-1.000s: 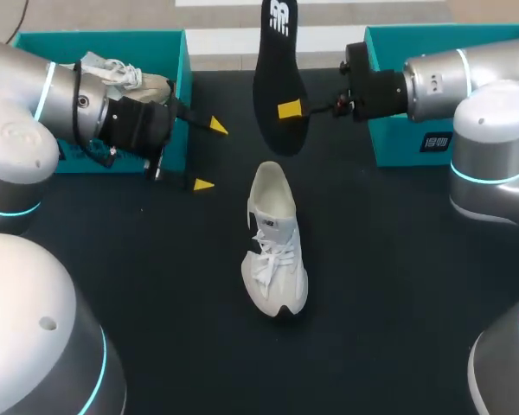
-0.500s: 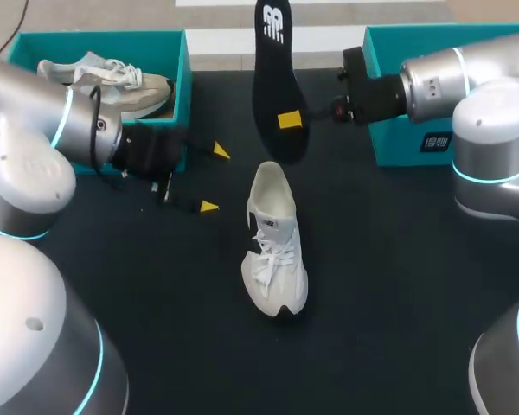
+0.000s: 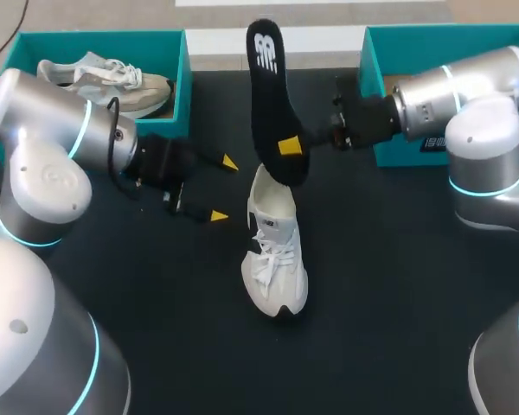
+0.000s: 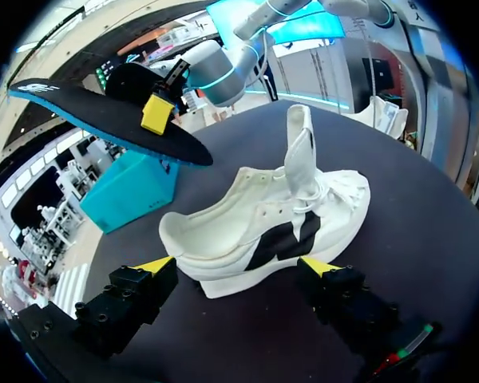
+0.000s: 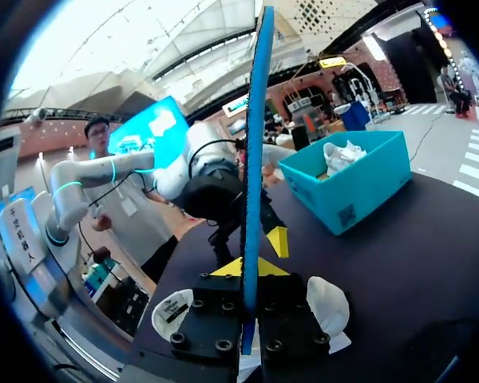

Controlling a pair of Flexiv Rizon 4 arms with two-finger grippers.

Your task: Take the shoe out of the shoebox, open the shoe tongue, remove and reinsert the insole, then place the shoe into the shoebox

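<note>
The right tool [image 3: 288,147] grips the black insole [image 3: 268,95], whose lower end hangs just over the heel opening of the white shoe [image 3: 275,246], roughly in line with it on the desk [image 3: 398,285], while the left tool [image 3: 223,189] sits open beside the shoe.

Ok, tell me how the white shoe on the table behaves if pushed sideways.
The shoe probably slides rather than tips: it sits flat on a broad sole. Its soft upper likely dents; the raised tongue looks floppy.
</note>
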